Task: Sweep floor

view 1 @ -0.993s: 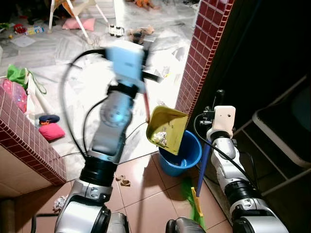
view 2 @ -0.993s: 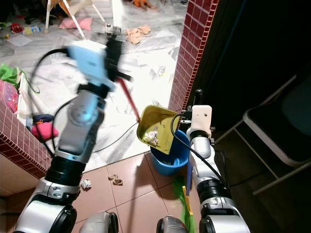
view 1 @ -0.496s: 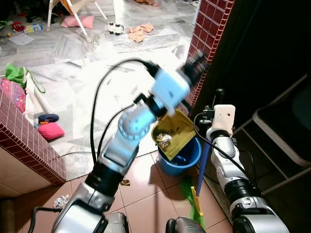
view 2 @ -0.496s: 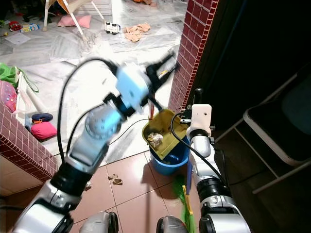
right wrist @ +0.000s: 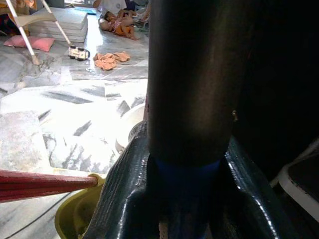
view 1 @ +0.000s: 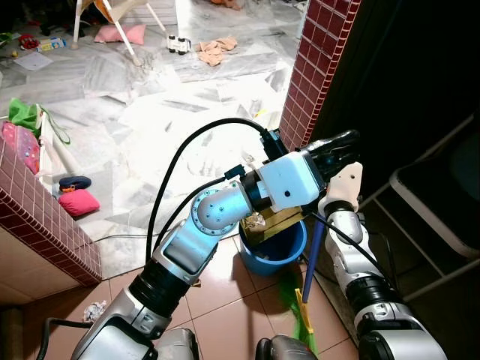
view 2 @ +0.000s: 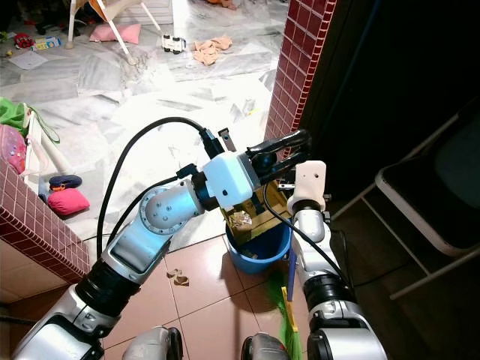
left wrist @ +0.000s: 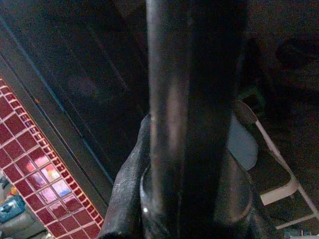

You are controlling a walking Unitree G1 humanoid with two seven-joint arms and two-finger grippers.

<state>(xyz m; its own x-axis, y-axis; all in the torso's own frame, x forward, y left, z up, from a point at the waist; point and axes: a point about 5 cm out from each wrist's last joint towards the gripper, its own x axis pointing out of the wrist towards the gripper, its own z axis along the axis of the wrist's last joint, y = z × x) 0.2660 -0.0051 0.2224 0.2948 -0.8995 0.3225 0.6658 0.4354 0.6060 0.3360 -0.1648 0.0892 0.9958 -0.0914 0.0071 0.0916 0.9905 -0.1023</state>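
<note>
Centre frame, my left gripper [view 1: 339, 144] has swung across and down, fingers pinched on the handle of the yellow dustpan [view 2: 259, 214], now tipped over the blue bucket [view 1: 289, 244]; the litter looks set to drop. My right gripper [right wrist: 187, 164] is clamped on the blue-handled broom [view 1: 313, 251], lower right.

Left arm swung down and rightward; left claw [view 1: 341, 142] tipped yellow dustpan [view 1: 279, 219] over blue bucket [view 1: 289, 247].

Sunlit white marble floor [view 1: 187, 112] meets terracotta tiles [view 1: 225, 315], beside a red-tiled pillar [view 1: 315, 67] and dark doorway.
</note>
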